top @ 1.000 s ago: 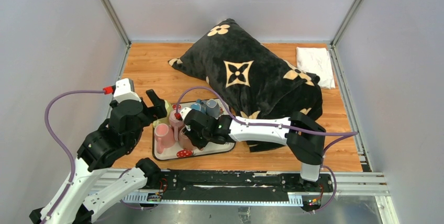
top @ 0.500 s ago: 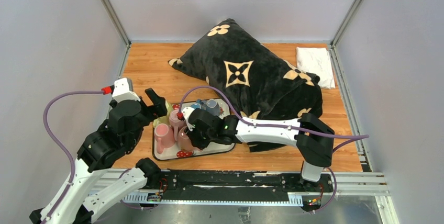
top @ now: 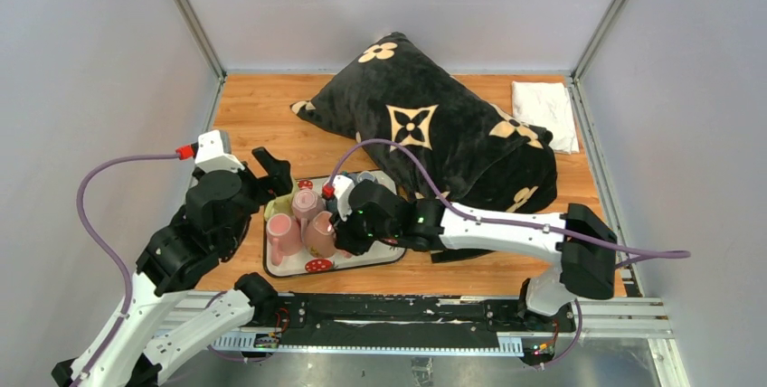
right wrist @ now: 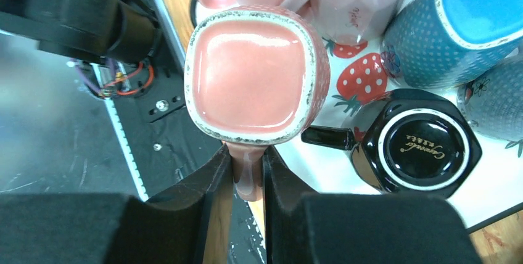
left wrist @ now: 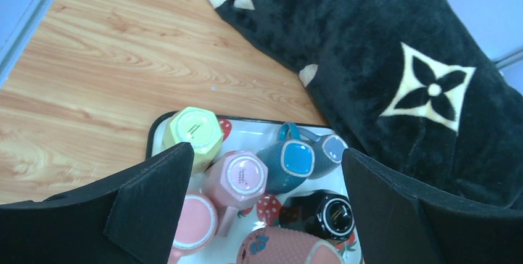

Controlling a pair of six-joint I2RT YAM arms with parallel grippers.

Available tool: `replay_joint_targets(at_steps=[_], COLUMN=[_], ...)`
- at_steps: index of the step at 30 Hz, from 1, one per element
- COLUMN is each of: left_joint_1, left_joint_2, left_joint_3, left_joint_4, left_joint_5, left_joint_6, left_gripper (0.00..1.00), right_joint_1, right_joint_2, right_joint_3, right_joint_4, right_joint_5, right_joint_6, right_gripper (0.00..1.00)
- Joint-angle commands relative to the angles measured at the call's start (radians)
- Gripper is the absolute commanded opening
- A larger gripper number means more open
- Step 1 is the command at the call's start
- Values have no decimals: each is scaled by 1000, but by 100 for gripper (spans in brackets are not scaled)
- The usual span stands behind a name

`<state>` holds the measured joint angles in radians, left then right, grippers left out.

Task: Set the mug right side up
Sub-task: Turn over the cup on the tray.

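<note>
From above, the right tool (top: 339, 224) is gripping the speckled salmon mug (top: 321, 235) and holding it over the near part of the strawberry tray (top: 380, 256), just beside an upside-down pink mug (top: 282, 231). Whether the mug is touching the tray, I cannot tell. The left tool (top: 276, 177) is hanging over the tray's far left corner, spread wide and carrying nothing. A black pillow (top: 425, 125) is lying on the wooden desk (top: 253, 116) behind the tray, and a white cloth (top: 545, 111) is sitting in the far right corner.

In the left wrist view, the left tool's two fingers are standing far apart with nothing between them. Below them, a yellow-green mug (left wrist: 196, 129), a faceted pink mug (left wrist: 239, 177) and a black mug (left wrist: 321, 214) are all sitting base up on the tray. A blue mug (left wrist: 290, 159) is showing its base beside them.

In the right wrist view, the right tool's fingers (right wrist: 210, 196) are pinching the salmon mug's handle, almost fully closed on it. The mug's base is facing the camera, showing its glossy pink underside. The black mug is sitting just to its right.
</note>
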<state>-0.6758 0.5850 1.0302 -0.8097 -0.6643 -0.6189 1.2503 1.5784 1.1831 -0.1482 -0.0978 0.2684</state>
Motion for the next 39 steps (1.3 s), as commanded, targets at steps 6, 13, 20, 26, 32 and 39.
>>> replay_joint_targets(at_steps=[6,13,20,26,32,39], left_joint_1=[-5,-5,-5,-5,-5,-5], left_joint_2=[54,90,114,140,160,173], left_joint_3=[146,178,121,89,55,36], left_joint_4=[117,201,342,424,500,562], left_joint_5=[78,147,299,425,530,621], left_joint_6=[43,85,119,116,100,74], left_gripper=[100,100,100,100,99,98], right_joint_1=[-128,-294,-467,-562,-632,-693], right_joint_2=[-178,-282,-370,-396,-416,-437], right_joint_3=[-39,-58,-88,-78,-93,-127], right_joint_4=[172,211,239,258,363,549], right_joint_5=[-77,-159,-206,-245,-306,-390], right_joint_6=[61,133,201,239,332,464], right_gripper=[0,0,0,0,0,0])
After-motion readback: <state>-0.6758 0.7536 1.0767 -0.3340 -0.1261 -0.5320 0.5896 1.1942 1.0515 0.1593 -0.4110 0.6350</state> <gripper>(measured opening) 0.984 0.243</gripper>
